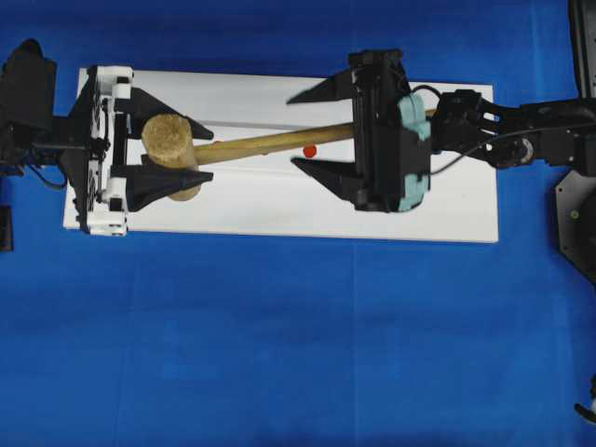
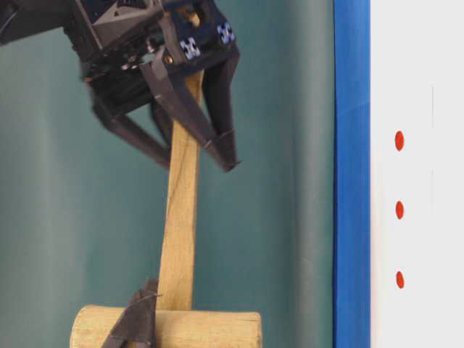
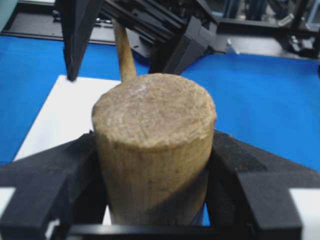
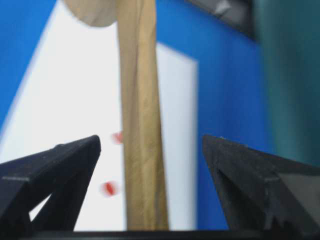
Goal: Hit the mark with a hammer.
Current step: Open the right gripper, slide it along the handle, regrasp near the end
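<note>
Over white strip (image 1: 279,209), left claw (image 1: 154,149) clamps hammer (image 1: 169,141) by head; right claw (image 1: 321,128) spread wide around handle, gripping nothing; mark (image 2: 399,210) untouched.

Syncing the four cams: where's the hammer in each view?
Overhead: hammer lies left to centre, its head between the left gripper fingers.
Table-level: handle upright at centre-left, head at the bottom edge.
Left wrist: head fills the centre, handle running away behind it.
Right wrist: handle runs up the middle, head corner at top.
Shared landmark: the white strip.
</note>
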Robot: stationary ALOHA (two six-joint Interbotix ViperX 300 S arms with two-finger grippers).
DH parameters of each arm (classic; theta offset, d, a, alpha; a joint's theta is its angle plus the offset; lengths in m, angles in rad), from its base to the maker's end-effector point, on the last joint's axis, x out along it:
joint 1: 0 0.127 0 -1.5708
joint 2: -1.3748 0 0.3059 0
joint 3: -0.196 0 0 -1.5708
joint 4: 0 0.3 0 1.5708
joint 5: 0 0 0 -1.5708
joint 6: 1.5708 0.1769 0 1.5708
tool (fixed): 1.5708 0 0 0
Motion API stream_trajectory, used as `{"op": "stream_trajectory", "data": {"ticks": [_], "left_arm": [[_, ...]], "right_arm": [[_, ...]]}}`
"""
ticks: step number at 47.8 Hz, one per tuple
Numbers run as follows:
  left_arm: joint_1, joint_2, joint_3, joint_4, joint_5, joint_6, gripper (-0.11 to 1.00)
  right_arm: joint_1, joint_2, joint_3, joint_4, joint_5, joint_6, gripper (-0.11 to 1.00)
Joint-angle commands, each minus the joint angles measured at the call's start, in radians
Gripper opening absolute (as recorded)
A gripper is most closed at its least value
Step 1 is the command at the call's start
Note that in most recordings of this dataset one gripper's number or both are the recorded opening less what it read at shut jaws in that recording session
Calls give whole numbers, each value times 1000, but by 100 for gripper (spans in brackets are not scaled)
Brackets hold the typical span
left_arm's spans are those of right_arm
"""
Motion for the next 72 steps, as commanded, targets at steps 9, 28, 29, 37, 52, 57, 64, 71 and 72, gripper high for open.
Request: {"op": "stream_trajectory", "data": {"ticks": [9,28,29,37,52,57,64,71,72], "left_arm": [[-9,-21,-26,3,6,12,44],[-20,-21,-26,3,11,14,44],[-20,-21,-26,3,11,14,44],[-25,-20,-29,3,9,14,44],[-25,-20,-31,3,9,17,44],[-25,-20,-31,3,9,18,44],[-25,-21,-29,2,9,14,44],[-25,-20,-31,2,8,5,57],[-25,-20,-31,2,9,5,63]], "right_arm": [[-15,-23,-41,106,172,5,95],[-18,-25,-41,118,114,29,63],[-20,-23,-43,120,112,31,57],[-20,-23,-41,121,114,40,10],[-21,-23,-41,149,121,41,3],[-20,-25,-41,163,121,41,3],[-20,-23,-41,183,121,41,3],[-20,-23,-41,201,126,41,3],[-20,-25,-41,204,127,40,3]]}}
